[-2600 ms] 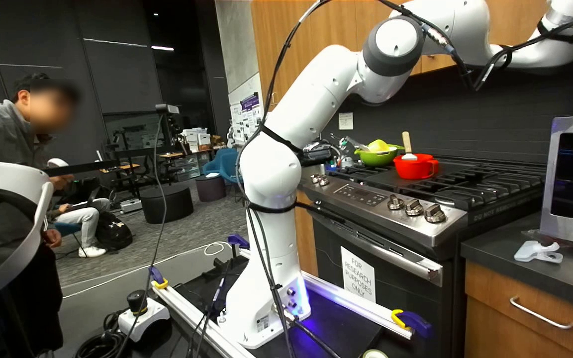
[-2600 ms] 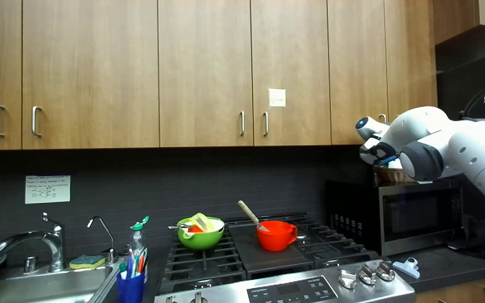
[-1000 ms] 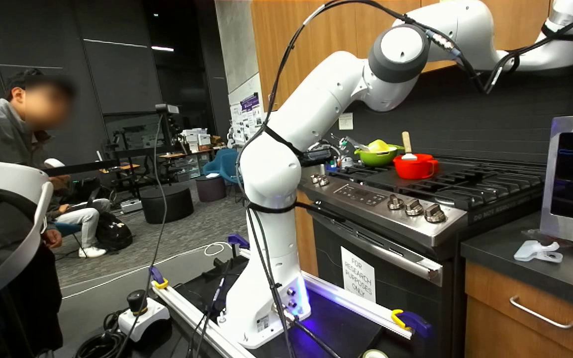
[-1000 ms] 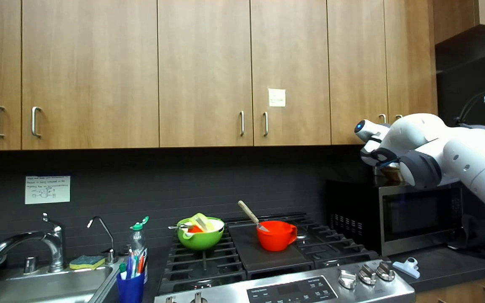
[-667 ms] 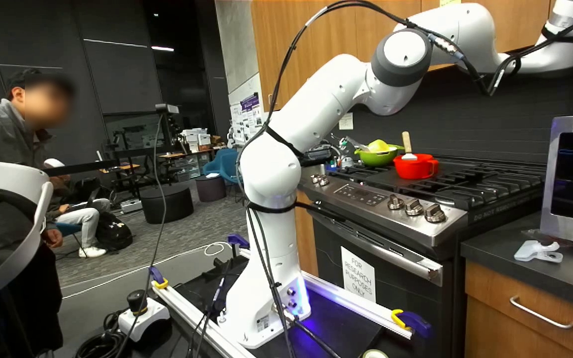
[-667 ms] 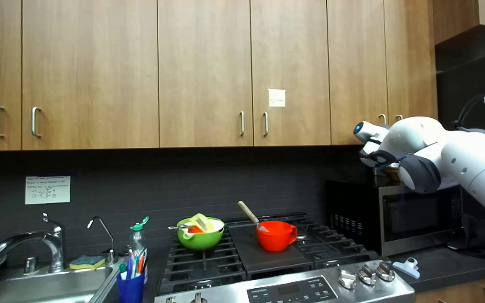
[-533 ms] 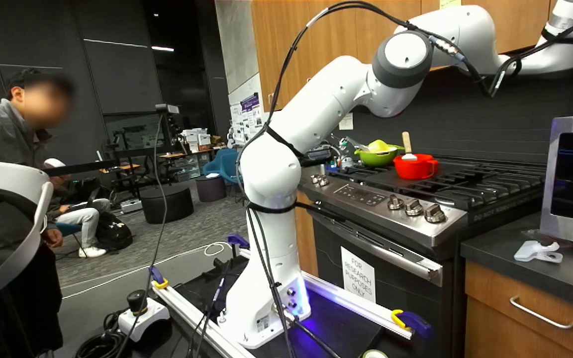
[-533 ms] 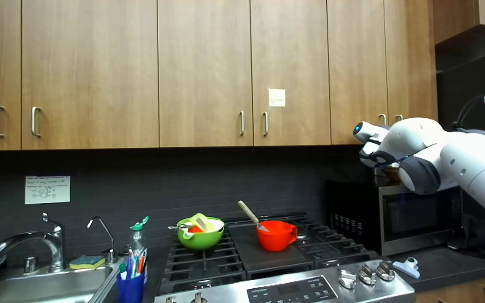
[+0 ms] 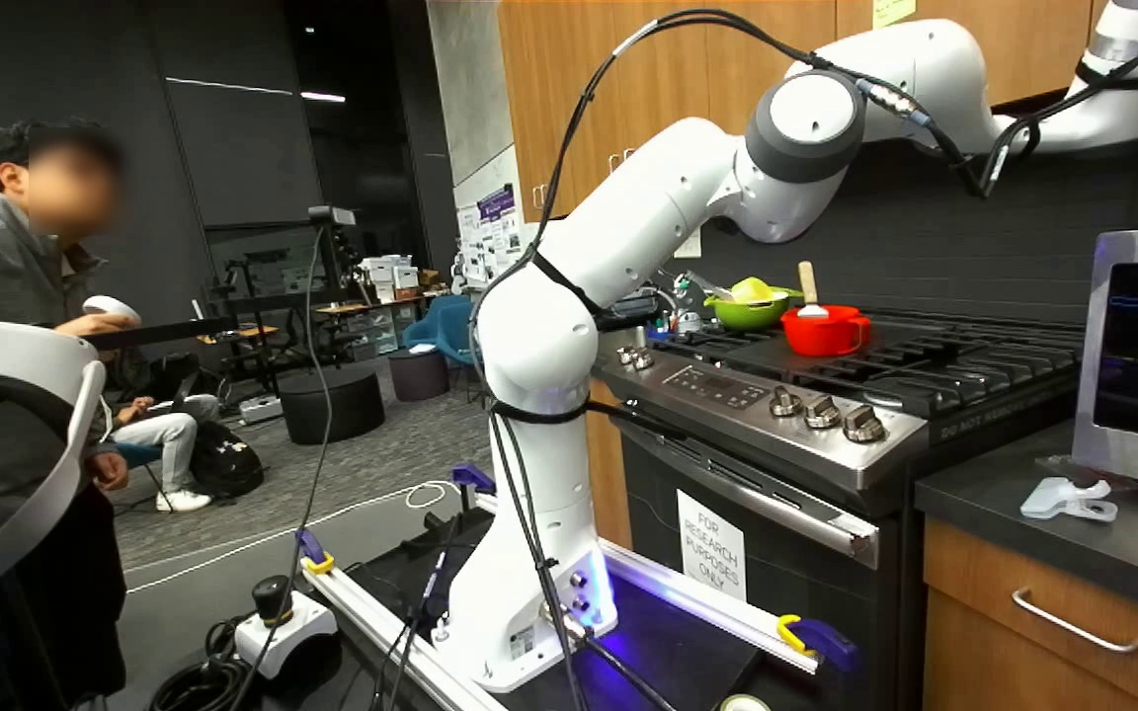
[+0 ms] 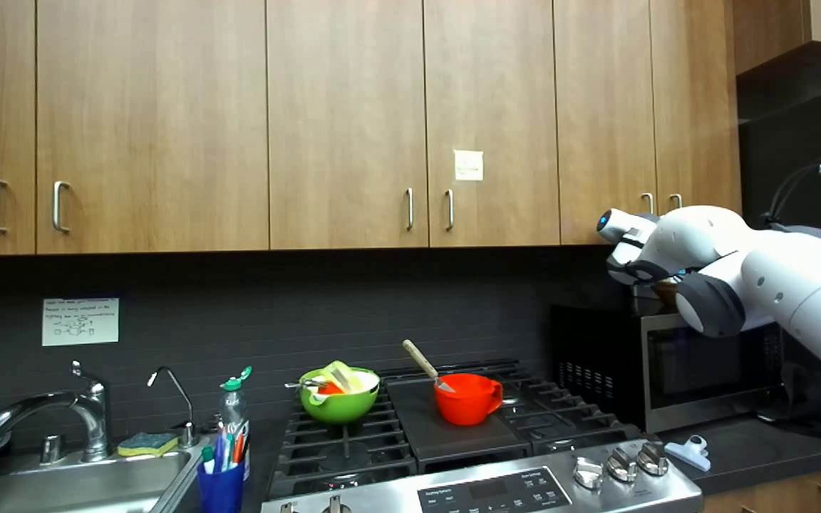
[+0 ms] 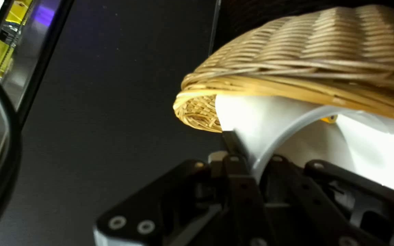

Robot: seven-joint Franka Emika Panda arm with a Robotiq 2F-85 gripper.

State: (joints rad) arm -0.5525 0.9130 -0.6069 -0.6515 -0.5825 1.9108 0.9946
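In the wrist view my gripper [image 11: 254, 164] is shut on the thin rim of a white bowl-like container [image 11: 251, 116]; one dark finger [image 11: 233, 143] lies outside the wall and the opposite one inside. A small orange-yellow piece [image 11: 329, 119] shows within the container. Around it curves a wicker basket [image 11: 306, 51], whose woven side and rim fill the upper right. Whether the container still rests in the basket I cannot tell. In both exterior views the gripper itself is hidden or out of frame; a bit of the basket [image 10: 667, 291] shows behind my arm, atop the microwave [image 10: 710, 367].
A stove beside the microwave carries a red pot [image 10: 467, 399] with a spatula and a green bowl [image 10: 339, 405] of utensils. Wooden cabinets [image 10: 489, 85] hang above. A white clip [image 9: 1068, 499] lies on the counter. A person [image 9: 26, 257] stands behind my base.
My arm's elbow and upper link have sunk lower in both exterior views, covering more of the basket. The person has straightened and raised a hand holding a white device. My gripper has closed on the container's rim.
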